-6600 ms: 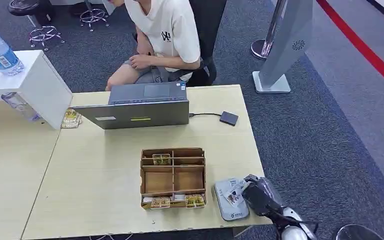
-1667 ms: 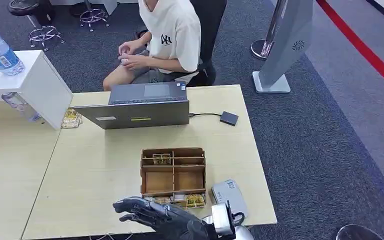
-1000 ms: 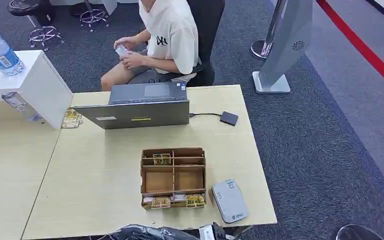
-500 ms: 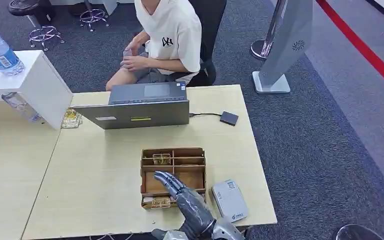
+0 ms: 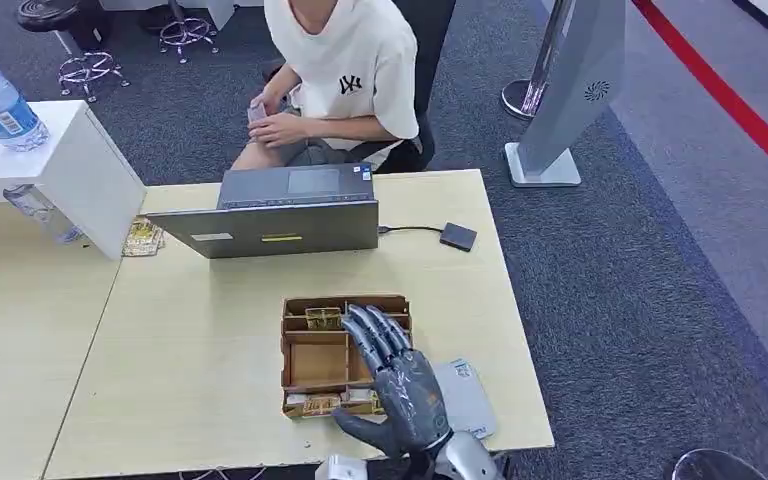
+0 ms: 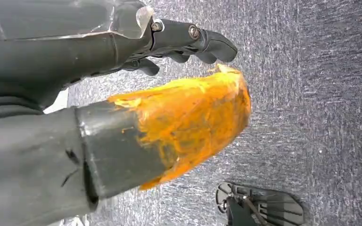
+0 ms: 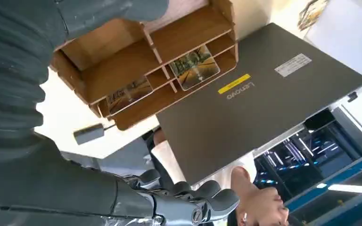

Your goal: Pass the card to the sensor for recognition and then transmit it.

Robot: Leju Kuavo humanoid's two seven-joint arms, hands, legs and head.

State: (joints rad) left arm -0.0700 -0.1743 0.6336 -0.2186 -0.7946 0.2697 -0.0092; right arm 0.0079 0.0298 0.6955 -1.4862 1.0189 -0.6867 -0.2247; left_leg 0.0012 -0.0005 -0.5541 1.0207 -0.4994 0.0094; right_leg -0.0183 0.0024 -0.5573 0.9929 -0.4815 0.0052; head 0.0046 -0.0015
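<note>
Hovering over the wooden organizer [image 5: 345, 355] on the pale counter [image 5: 190, 340], the right robot hand [image 5: 400, 385] was spread and empty — cards [image 5: 324, 318] lay in its slots, the grey sensor [image 5: 472, 398] beside it. Left robot hand [image 6: 122, 108] hung over dark carpet [image 5: 640, 280], empty, fingers apart.

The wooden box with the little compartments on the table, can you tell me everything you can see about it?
The wooden box is a flat, open-topped tray of thin brown board, split by dividers into narrow slots and bigger compartments. It lies on the pale table, in front of the grey laptop. Picture cards lie in the far slot, and more in the near one. The big compartment on the left looks empty. The robot's right hand reaches over its right side, fingers spread, hiding that part.
</note>
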